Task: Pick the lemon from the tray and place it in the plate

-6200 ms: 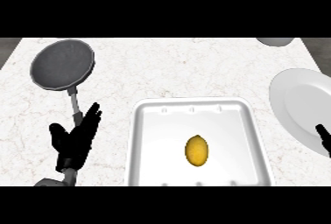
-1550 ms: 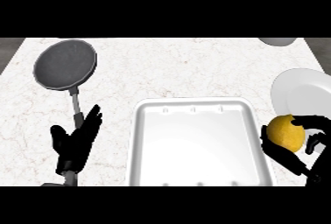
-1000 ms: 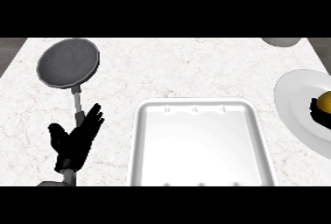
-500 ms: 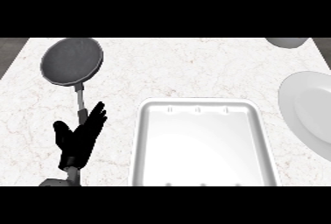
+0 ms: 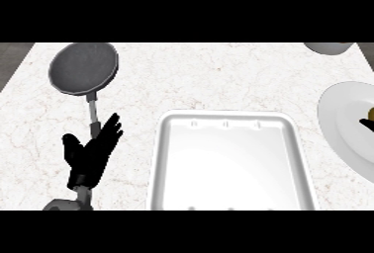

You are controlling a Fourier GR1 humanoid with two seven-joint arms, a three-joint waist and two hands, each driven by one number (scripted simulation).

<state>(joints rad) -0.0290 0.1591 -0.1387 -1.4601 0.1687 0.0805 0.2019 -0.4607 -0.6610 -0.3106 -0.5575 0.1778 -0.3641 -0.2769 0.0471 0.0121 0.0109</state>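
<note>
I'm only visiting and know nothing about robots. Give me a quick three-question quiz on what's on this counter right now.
1. True or false: the tray has nothing in it.
2. Which thing is nearest the left hand? A) a kettle B) a frying pan C) a knife
3. Fill in: the plate lies on the tray's ___ side.
Key: 1 true; 2 B; 3 right.

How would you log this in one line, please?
left hand: open, resting | lemon: at plate | tray: bare | right hand: barely visible
</note>
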